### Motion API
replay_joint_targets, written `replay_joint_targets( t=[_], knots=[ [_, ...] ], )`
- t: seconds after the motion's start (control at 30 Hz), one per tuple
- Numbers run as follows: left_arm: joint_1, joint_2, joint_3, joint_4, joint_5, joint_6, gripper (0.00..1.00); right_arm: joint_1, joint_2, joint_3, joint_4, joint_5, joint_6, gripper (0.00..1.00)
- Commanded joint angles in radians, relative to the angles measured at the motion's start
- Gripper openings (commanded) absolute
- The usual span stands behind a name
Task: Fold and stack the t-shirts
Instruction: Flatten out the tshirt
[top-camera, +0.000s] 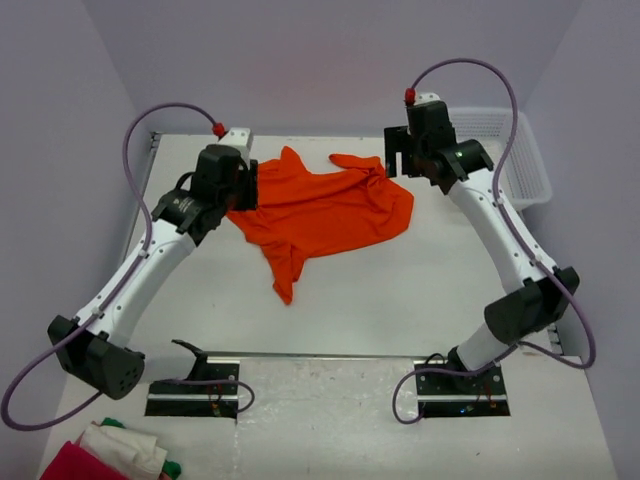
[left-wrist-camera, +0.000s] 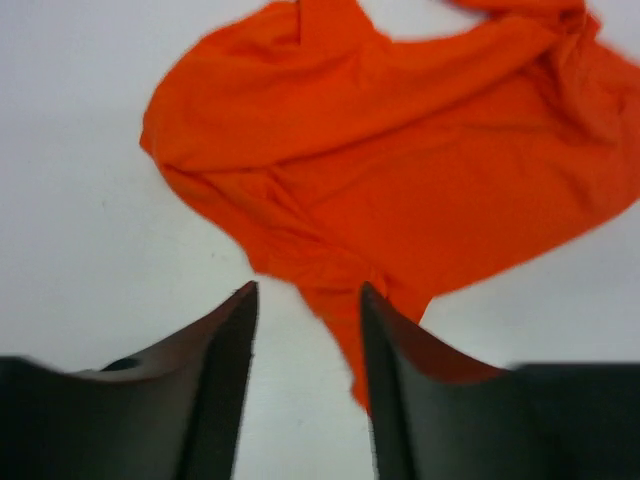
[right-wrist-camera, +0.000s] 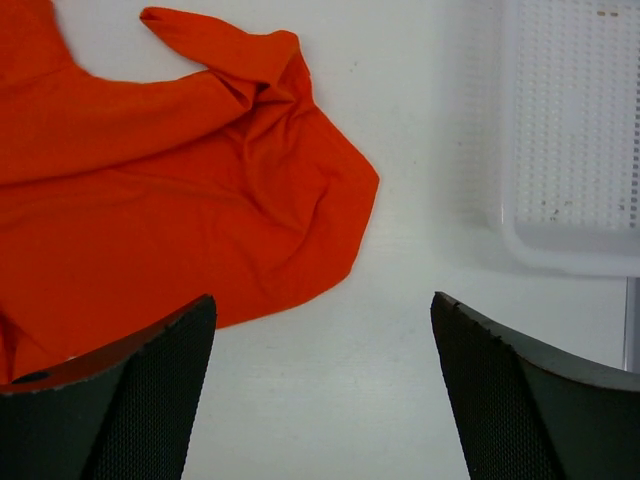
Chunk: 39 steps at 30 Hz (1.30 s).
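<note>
One bright orange t-shirt (top-camera: 325, 212) lies crumpled and spread out on the white table at the back middle, with a sleeve or corner trailing toward the front. My left gripper (top-camera: 248, 188) hovers at the shirt's left edge. In the left wrist view this gripper (left-wrist-camera: 305, 292) is open; bare table and a narrow tail of the t-shirt (left-wrist-camera: 400, 170) show between its fingers, and nothing is held. My right gripper (top-camera: 397, 160) hangs by the shirt's right back corner. Seen from the right wrist, it (right-wrist-camera: 322, 300) stands wide open over bare table, with the t-shirt (right-wrist-camera: 170, 200) to its left.
A white perforated basket (top-camera: 522, 160) stands at the back right, also in the right wrist view as the basket (right-wrist-camera: 570, 240). A red, white and green cloth pile (top-camera: 110, 455) lies at the near left corner. Both arm bases sit at the near edge.
</note>
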Motion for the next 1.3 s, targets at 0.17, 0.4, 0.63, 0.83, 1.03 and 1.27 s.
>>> replay_joint_targets(
  t=[0.17, 0.4, 0.63, 0.83, 1.03, 1.27],
  knots=[
    [-0.271, -0.043, -0.355, -0.069, -0.012, -0.212, 0.31, 0.009, -0.351, -0.264, 0.054, -0.083, 0.076, 0.88],
    [-0.491, 0.095, -0.379, -0.092, -0.18, -0.427, 0.3, 0.009, -0.45, -0.391, 0.077, -0.109, 0.093, 0.87],
    [-0.534, 0.238, -0.371, -0.086, -0.212, -0.511, 0.37, 0.01, -0.525, -0.483, 0.111, -0.129, 0.073, 0.86],
    [-0.533, 0.319, -0.348, -0.082, -0.25, -0.519, 0.36, 0.01, -0.563, -0.525, 0.134, -0.146, 0.062, 0.86],
    [-0.53, 0.378, -0.323, -0.082, -0.269, -0.519, 0.32, 0.01, -0.582, -0.537, 0.137, -0.158, 0.057, 0.86],
    [-0.51, 0.35, -0.343, -0.082, -0.275, -0.522, 0.0, 0.009, -0.574, -0.552, 0.137, -0.152, 0.06, 0.84]
  ],
)
